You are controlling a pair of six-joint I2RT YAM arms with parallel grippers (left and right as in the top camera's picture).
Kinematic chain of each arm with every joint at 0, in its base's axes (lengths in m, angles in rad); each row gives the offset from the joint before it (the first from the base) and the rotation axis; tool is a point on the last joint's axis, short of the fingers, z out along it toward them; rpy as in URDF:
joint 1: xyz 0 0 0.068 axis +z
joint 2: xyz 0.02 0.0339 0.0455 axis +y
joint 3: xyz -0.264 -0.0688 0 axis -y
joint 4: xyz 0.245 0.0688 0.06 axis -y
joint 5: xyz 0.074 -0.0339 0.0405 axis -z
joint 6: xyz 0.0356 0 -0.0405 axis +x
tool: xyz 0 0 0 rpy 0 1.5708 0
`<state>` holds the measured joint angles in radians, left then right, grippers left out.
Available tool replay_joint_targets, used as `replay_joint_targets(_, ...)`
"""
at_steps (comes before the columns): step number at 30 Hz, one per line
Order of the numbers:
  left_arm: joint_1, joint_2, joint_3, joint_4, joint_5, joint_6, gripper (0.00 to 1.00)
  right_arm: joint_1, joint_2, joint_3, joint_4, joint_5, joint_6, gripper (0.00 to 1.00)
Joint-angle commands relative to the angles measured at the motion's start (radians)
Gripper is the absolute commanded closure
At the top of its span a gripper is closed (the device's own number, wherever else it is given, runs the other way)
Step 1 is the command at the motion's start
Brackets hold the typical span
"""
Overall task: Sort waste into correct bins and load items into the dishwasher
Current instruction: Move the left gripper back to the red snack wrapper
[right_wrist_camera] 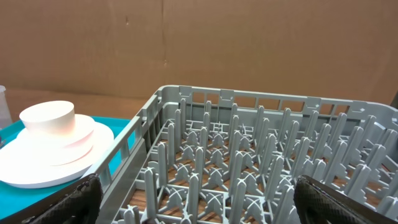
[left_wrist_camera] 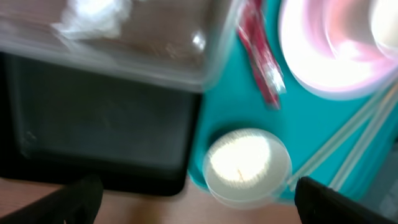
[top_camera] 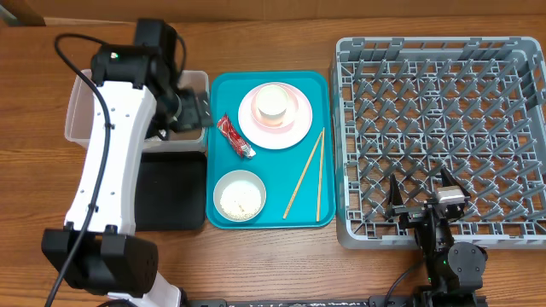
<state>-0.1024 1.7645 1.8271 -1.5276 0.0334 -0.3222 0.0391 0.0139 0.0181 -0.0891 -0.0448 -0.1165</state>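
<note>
- We're using the teal tray [top_camera: 277, 166] in the middle of the bench [top_camera: 256, 264] as our landmark, so every place below is relative to it.
- Far end of the tray: the pink plate [top_camera: 294, 128], with the white cup [top_camera: 273, 102] sitting right on top of it.
- Just left of the plate, also on the tray: the red wrapper [top_camera: 237, 136], lying at a slant.
- Near-left corner of the tray: the white bowl [top_camera: 223, 181], and the rice [top_camera: 240, 203] is inside it.
- Right half of the tray: the two chopsticks [top_camera: 311, 175], lying loose, close together at the far end and fanned apart at the near end.
- Along the tray's left edge: the clear tub [top_camera: 81, 111] on the far side and the black tray [top_camera: 175, 192] on the near side. Both are right beside it, but we can't tell if they actually touch.
- The left wrist view is pretty blurry, but we can make out a crumpled white lump in the tub, which we take for the napkin [left_wrist_camera: 93, 15].
- Just off the tray's right edge: the big grey dish rack [top_camera: 439, 128].
- The left gripper [top_camera: 189, 109] hangs over the end of the tub nearest the tray, jaws spread wide with nothing between them.
- The right gripper [top_camera: 422, 200] sits over the rack's near edge, well right of the tray, jaws also wide apart and gripping nothing.
</note>
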Motion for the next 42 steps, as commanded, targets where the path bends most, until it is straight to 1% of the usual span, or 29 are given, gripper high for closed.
replay_joint_targets(1, -0.036, -0.003, 0.004, -0.075, 0.13, 0.034, 0.11, -0.004, -0.011, -0.01, 0.008, -0.002, -0.003, 0.0)
replay_joint_targets(4, -0.072, -0.003, -0.003, -0.139, 0.117, 0.037, 0.45, -0.004, -0.011, -0.01, 0.008, -0.002, -0.003, 0.0)
replay_joint_targets(5, -0.081, -0.003, -0.006, -0.146, 0.117, 0.037, 0.64, -0.004, -0.011, -0.01, 0.008, -0.002, -0.003, 0.0)
replay_joint_targets(6, -0.093, -0.003, -0.007, -0.154, 0.116, 0.037, 0.92, -0.004, -0.011, -0.01, 0.008, -0.002, -0.003, 0.0)
replay_joint_targets(7, -0.105, -0.003, -0.007, -0.16, 0.116, 0.037, 0.96, -0.004, -0.011, -0.01, 0.008, -0.002, -0.003, 0.0)
replay_joint_targets(12, -0.172, -0.003, -0.008, -0.157, 0.116, -0.018, 0.96, -0.004, -0.011, -0.01, 0.008, -0.002, -0.003, 0.0)
replay_joint_targets(23, -0.327, -0.002, -0.008, -0.048, 0.108, -0.125, 0.96, -0.004, -0.011, -0.01, 0.008, -0.002, -0.003, 0.0)
replay_joint_targets(29, -0.391, -0.002, -0.008, -0.034, 0.036, -0.195, 0.96, -0.004, -0.011, -0.01, 0.008, -0.002, -0.003, 0.0)
replay_joint_targets(36, -0.424, -0.002, -0.008, -0.024, 0.033, -0.2, 0.96, -0.004, -0.011, -0.01, 0.008, -0.002, -0.003, 0.0)
replay_joint_targets(42, -0.424, -0.002, -0.008, 0.024, 0.026, -0.206, 0.96, -0.004, -0.011, -0.01, 0.008, -0.002, -0.003, 0.0)
